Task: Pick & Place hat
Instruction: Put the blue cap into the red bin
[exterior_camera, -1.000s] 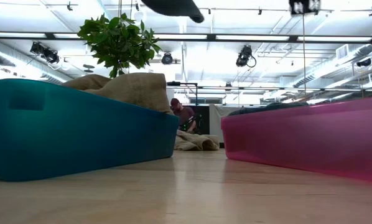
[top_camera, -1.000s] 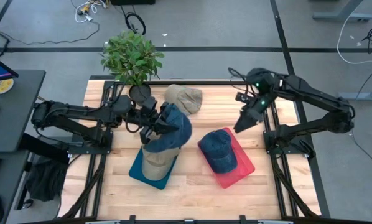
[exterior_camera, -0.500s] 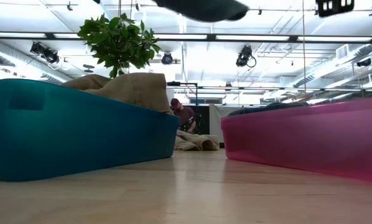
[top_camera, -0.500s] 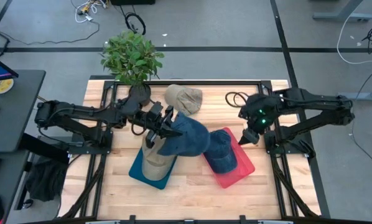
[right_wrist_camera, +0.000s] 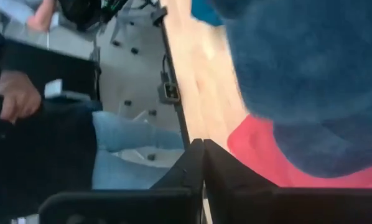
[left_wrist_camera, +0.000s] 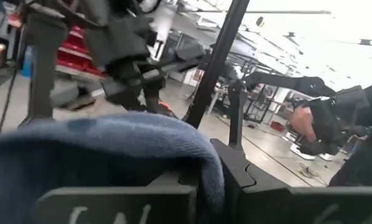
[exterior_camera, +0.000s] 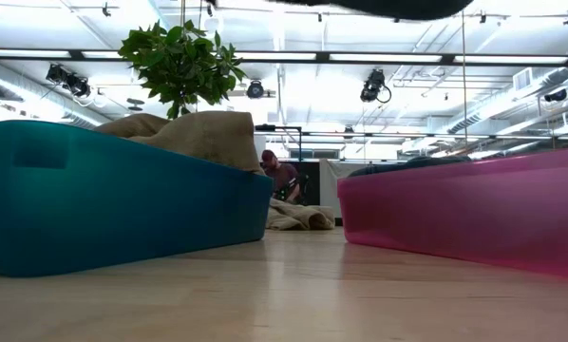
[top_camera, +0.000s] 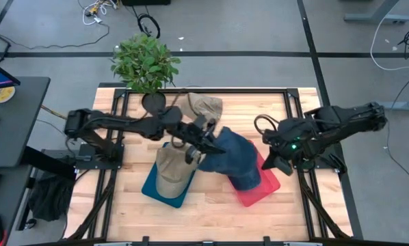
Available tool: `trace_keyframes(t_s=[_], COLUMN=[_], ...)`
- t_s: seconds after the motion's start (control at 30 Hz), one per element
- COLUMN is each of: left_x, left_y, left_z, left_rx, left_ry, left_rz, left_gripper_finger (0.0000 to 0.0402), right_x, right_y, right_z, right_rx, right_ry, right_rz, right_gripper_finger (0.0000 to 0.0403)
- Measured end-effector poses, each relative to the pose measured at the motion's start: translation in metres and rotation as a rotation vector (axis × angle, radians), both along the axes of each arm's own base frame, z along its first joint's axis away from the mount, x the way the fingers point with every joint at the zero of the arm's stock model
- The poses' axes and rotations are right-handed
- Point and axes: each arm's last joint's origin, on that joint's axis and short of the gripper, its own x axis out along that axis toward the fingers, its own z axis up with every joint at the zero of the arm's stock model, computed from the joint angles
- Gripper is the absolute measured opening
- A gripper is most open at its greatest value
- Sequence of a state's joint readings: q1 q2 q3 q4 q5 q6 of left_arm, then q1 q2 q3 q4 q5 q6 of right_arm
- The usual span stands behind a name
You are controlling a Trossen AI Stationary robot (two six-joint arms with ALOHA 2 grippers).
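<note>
We find the left gripper (top_camera: 206,139) near table centre, clenched on the blue denim hat (top_camera: 230,152), which hangs above the gap between the teal bin (top_camera: 152,183) at 7 o'clock and the red bin (top_camera: 266,184) at 4 o'clock. The left wrist view shows denim cloth (left_wrist_camera: 105,152) draped over and pinched between the fingers. A second blue hat (top_camera: 247,175) lies in the red bin; a tan hat (top_camera: 172,171) fills the teal bin, and another tan hat (top_camera: 203,106) lies on the table at 12 o'clock by the potted plant (top_camera: 145,63). The right gripper (top_camera: 269,162) waits at 3 o'clock beside the red bin, fingers pressed together on nothing. We judge the hat light, soft and floppy: it sags and swings from a pinch; the stiffer brim would give a steadier hold than the crown.
</note>
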State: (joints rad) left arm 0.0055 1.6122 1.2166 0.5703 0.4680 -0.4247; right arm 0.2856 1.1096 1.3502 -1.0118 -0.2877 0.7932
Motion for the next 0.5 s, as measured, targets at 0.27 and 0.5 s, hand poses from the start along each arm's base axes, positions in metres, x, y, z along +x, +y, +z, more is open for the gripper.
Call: trace_keyframes(t_s=[0.27, 0.5], left_x=[0.05, 0.079], left_y=[0.001, 0.001], left_z=[-0.017, -0.021], left_rx=[-0.003, 0.042], left_ry=[0.034, -0.005], left_rz=[-0.027, -0.019], left_gripper_finger=[0.0024, 0.0024], right_x=[-0.028, -0.063], right_y=[0.003, -0.007], right_z=[0.012, 0.014], right_rx=[-0.133, -0.204], right_ry=[-0.134, -0.116], right_rz=[0.006, -0.023], right_gripper_finger=[0.0002, 0.0001])
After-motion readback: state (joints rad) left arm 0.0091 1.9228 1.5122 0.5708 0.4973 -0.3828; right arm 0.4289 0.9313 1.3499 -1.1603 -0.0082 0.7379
